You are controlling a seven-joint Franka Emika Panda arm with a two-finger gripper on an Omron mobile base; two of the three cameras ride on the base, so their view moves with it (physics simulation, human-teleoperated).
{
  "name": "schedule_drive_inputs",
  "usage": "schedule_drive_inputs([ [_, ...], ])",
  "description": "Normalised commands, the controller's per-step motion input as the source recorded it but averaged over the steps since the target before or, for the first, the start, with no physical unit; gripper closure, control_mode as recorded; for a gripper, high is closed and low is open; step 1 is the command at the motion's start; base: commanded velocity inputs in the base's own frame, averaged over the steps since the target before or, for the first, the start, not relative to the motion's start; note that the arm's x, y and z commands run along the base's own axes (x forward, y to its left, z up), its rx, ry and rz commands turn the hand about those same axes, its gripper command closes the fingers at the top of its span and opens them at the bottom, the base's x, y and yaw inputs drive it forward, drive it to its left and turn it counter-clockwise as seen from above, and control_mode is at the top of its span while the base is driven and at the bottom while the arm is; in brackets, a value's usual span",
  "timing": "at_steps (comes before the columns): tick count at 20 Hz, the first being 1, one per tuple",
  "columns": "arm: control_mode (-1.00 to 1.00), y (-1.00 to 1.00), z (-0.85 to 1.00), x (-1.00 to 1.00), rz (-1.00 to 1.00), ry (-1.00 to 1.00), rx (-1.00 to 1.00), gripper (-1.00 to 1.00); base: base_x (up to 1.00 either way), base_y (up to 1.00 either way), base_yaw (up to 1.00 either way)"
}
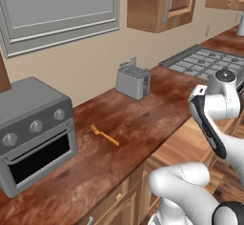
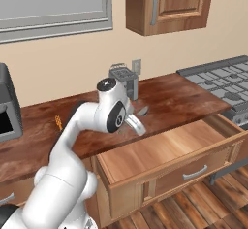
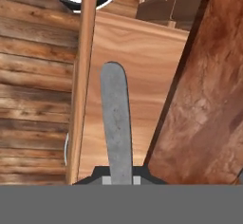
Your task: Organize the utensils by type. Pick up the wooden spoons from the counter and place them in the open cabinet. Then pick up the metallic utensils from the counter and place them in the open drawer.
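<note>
My gripper is shut on a flat grey metal utensil, whose rounded end sticks out over the light tan floor of the open drawer. In the right base view the gripper hangs at the counter's front edge, just above the drawer, with the grey utensil slanting down from it. A slim orange fork lies on the dark reddish counter right of the toaster oven; from the right base it is the small fork left of the arm. The wooden spoons are out of view. The brown wall cabinet hangs above.
A grey toaster oven stands at the counter's left, a toaster against the wall, and a stove to the right. The drawer's front with its handle juts out over the wooden floor.
</note>
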Motion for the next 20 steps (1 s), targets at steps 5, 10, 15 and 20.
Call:
schedule_drive_inputs([
  [5, -1.0, -0.22, -0.44, 0.01, -0.03, 0.01, 0.05, 1.0, 0.0, 0.0, 0.0],
  [10, -1.0, -0.13, -0.52, 0.0, -0.03, 0.0, 0.01, 1.0, 0.0, 0.0, 0.0],
  [15, -1.0, -0.1, -0.45, 0.03, -0.02, 0.02, 0.0, 1.0, 0.0, 0.0, 0.0],
  [20, -1.0, -0.13, -0.29, 0.1, 0.0, 0.0, 0.0, 1.0, 0.0, 0.0, 0.0],
])
